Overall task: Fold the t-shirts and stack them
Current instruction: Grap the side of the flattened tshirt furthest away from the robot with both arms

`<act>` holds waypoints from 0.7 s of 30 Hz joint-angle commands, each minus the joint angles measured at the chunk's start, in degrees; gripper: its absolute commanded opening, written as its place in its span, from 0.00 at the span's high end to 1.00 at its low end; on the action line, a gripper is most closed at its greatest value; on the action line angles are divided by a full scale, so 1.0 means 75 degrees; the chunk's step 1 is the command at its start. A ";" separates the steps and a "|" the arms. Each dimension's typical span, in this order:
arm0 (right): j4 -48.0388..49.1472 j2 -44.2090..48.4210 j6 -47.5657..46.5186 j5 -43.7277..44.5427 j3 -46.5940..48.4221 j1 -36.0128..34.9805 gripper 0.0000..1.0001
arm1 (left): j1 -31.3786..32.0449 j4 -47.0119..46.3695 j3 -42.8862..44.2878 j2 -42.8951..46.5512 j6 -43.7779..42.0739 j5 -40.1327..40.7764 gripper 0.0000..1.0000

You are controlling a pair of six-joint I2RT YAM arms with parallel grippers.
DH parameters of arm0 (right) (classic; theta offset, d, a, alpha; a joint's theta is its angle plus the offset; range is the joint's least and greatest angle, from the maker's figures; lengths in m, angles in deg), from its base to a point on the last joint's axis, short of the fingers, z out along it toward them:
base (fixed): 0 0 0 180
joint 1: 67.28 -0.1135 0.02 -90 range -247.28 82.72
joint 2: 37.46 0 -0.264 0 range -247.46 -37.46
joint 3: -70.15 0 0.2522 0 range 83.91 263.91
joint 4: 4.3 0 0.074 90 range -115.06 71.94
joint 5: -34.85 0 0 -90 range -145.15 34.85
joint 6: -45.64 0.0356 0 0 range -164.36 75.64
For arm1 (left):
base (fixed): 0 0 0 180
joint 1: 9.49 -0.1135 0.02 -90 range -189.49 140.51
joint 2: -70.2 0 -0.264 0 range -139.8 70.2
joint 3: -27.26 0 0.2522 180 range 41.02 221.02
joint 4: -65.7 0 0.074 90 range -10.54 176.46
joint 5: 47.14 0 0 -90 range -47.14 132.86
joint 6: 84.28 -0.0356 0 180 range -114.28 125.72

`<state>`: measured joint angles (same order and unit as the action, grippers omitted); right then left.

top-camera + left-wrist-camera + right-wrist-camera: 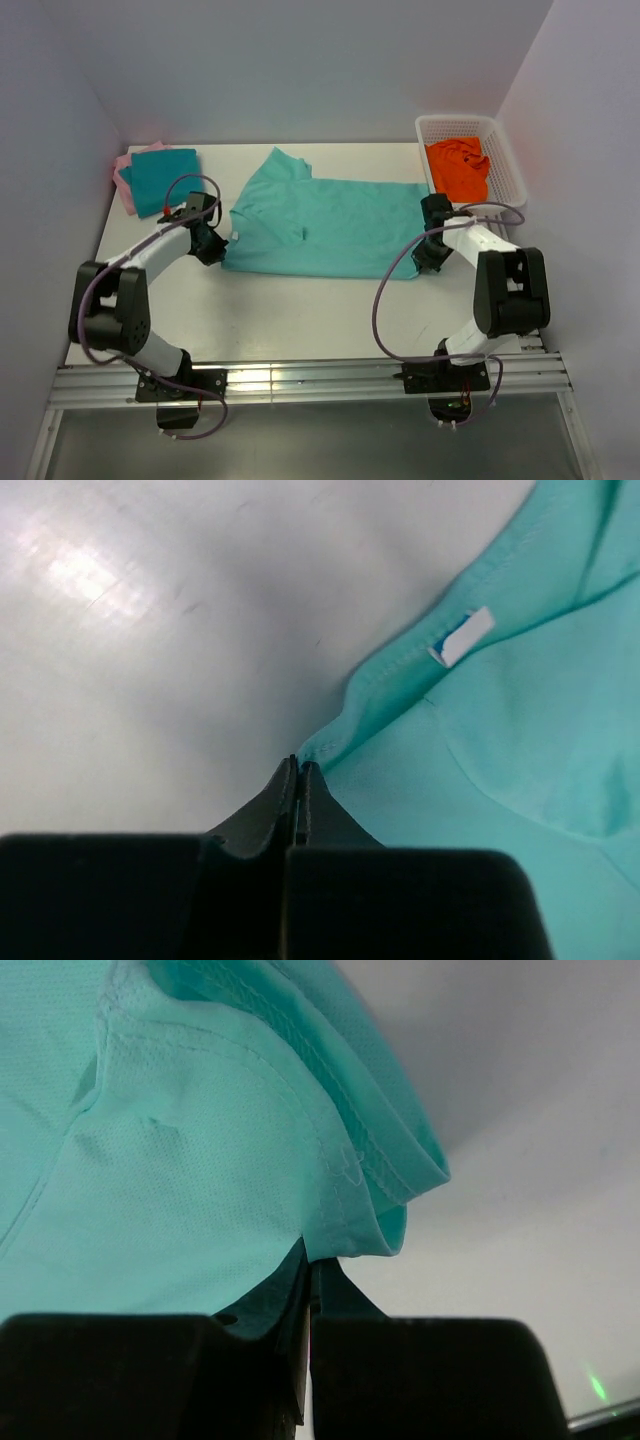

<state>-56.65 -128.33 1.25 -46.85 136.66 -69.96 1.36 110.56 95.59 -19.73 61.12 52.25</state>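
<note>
The mint-green t-shirt lies spread at the centre of the table. The left pincer is clenched on its left edge and the right pincer on its right hem. At upper left, the folded teal t-shirt lies on the pink t-shirt.

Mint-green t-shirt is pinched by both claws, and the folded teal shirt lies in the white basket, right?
No. The top view shows the teal shirt on the pink shirt at the far left, not in the basket. The left claw and right claw pinch the mint-green t-shirt.
</note>
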 commanded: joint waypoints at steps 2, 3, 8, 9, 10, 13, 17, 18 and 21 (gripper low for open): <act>-0.0655 0.1146 0.0247 -0.0156 -0.0762 0.0076 1.00 | 0.0018 0.0834 -0.0770 0.1559 0.0558 0.0260 1.00; -0.0690 0.1472 0.0282 -0.0319 -0.0915 0.0076 1.00 | 0.0041 0.1079 -0.0888 0.2025 0.0640 0.0237 1.00; -0.1263 0.2435 0.0376 -0.0625 -0.1689 0.0064 1.00 | 0.0182 0.2028 -0.1556 0.3317 0.1203 0.0236 1.00; -0.1358 0.2773 0.0388 -0.0660 -0.1759 0.0076 1.00 | 0.0228 0.2181 -0.1626 0.3702 0.1250 0.0202 1.00; -0.1579 0.2950 0.0388 -0.0719 -0.1876 0.0076 1.00 | 0.0264 0.2565 -0.1720 0.3880 0.1401 0.0213 1.00; -0.2141 0.3607 0.0435 -0.0848 -0.1959 0.0064 0.93 | 0.0299 0.3176 -0.1814 0.4454 0.1578 0.0085 0.99; -0.2973 0.4427 0.0447 -0.1070 -0.1691 0.0064 0.10 | 0.0299 0.3949 -0.1476 0.4970 0.1708 -0.0232 0.70; -0.3138 0.4672 0.0424 -0.1071 -0.1551 0.0064 0.09 | 0.0299 0.3987 -0.1289 0.5157 0.1696 -0.0244 0.55; -0.3480 0.4943 0.0295 -0.1071 -0.0918 0.0064 0.09 | 0.0299 0.3790 -0.0154 0.4974 0.1276 -0.0011 0.20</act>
<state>-78.05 -93.62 3.96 -54.79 124.49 -69.85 3.46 138.93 85.78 17.69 72.17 51.24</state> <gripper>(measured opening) 0.910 0.741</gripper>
